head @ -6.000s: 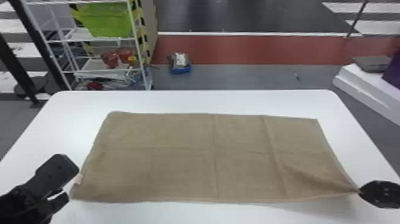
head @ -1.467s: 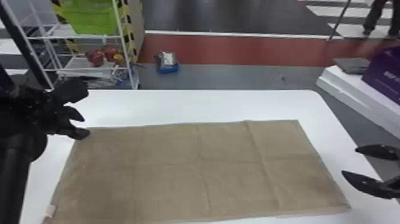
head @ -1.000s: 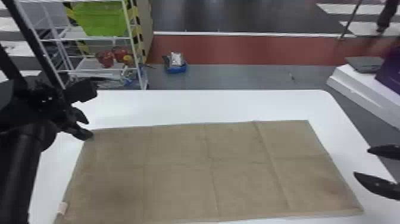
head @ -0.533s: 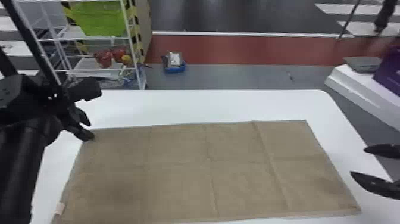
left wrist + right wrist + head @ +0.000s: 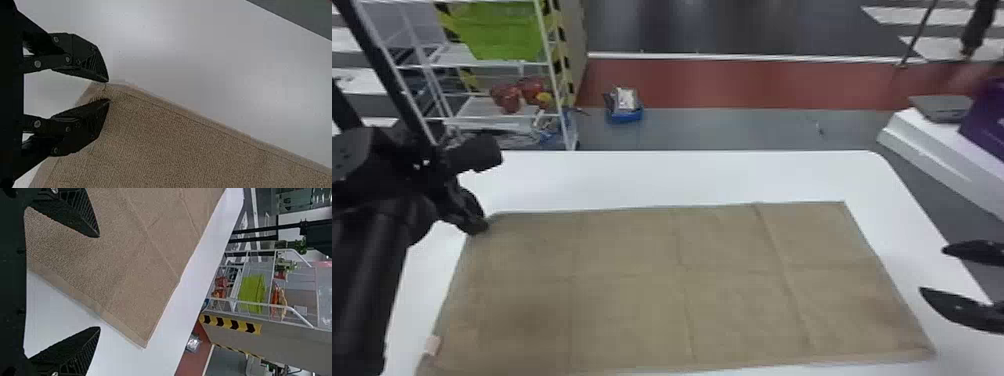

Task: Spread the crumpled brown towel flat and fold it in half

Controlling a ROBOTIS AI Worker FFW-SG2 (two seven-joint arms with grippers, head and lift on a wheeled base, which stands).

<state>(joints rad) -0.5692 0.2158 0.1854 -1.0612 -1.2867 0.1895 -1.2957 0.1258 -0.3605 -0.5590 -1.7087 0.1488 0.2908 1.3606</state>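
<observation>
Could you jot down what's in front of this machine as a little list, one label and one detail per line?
towel: brown, spread flat, lightly creased
surface: white table
left end effector: at the towel's far left corner, fingers slightly apart
right end effector: open, off the towel's right side
background: green bin on a white rack
</observation>
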